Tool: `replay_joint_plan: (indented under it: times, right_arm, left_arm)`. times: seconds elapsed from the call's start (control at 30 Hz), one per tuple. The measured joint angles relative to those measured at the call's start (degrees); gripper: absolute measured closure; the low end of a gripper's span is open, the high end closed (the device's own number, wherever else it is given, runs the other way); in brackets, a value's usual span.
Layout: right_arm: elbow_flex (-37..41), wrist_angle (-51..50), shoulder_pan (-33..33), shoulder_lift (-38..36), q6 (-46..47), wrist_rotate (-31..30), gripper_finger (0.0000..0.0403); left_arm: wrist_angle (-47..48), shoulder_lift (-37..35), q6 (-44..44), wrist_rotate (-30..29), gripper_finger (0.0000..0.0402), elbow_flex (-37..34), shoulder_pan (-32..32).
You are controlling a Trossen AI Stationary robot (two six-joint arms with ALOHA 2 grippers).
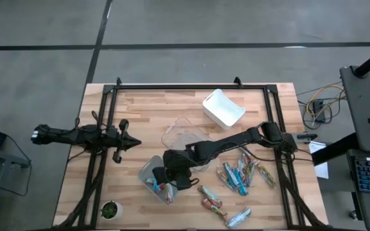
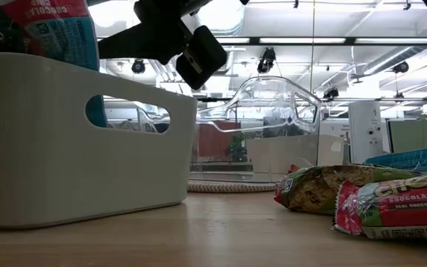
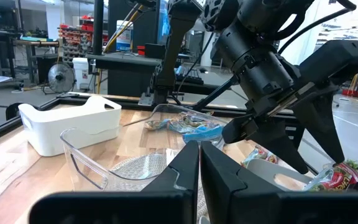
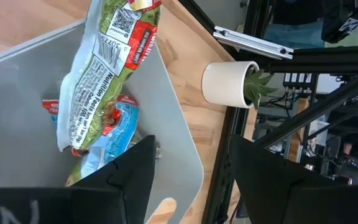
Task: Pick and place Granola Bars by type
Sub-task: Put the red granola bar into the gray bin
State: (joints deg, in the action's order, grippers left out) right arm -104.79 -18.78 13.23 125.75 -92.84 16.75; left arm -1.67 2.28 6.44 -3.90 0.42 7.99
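Several granola bars lie loose on the wood near the table's right side: blue ones (image 1: 235, 178), a greenish one (image 1: 265, 174) and red ones (image 1: 212, 200). A grey bin (image 1: 148, 172) holds more. In the right wrist view a green-and-red bar (image 4: 107, 68) leans on the bin wall (image 4: 166, 112) over blue bars (image 4: 104, 146). My right gripper (image 1: 172, 174) (image 4: 191, 162) hovers open over this bin and touches nothing. My left gripper (image 1: 133, 142) (image 3: 199, 168) waits shut at the table's left side. In the low view a blue bar (image 2: 54, 30) sticks up out of the bin (image 2: 87, 141).
A clear bin (image 1: 185, 133) sits mid-table under the right arm, and a white bin (image 1: 223, 108) stands beyond it toward the far edge. A small potted plant (image 1: 110, 210) stands at the near left corner. A black frame (image 1: 191, 86) runs round the table.
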Motion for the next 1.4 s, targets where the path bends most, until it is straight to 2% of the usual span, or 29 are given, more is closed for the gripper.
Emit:
replay_joint_plan:
  times: [0.37,0.53,0.63,0.83,1.03,1.4]
  right_arm:
    - [0.0,-2.0,0.9,0.0,8.8,0.3,0.0209]
    - [-0.3,-2.5,0.8,-1.3,21.6,0.3,0.0209]
    - [-2.7,-6.0,0.4,-2.6,25.4,0.3,0.0209]
    - [-9.8,-20.1,0.2,-2.6,35.6,0.2,0.0209]
    - [-13.4,-27.7,0.6,-2.6,36.3,0.2,0.0209]
    - [-14.1,-29.4,2.7,-2.0,39.1,-0.4,0.0209]
  left_arm:
    - [0.0,0.0,0.0,0.0,0.0401,0.0,0.0]
    - [0.0,0.0,0.0,0.0,0.0401,0.0,0.0]
    - [0.0,0.0,0.0,0.0,0.0401,0.0,0.0]
    - [0.0,0.0,0.0,0.0,0.0401,0.0,0.0]
    - [0.0,0.0,0.0,0.0,0.0401,0.0,0.0]
    - [0.0,0.0,0.0,0.0,0.0401,0.0,0.0]
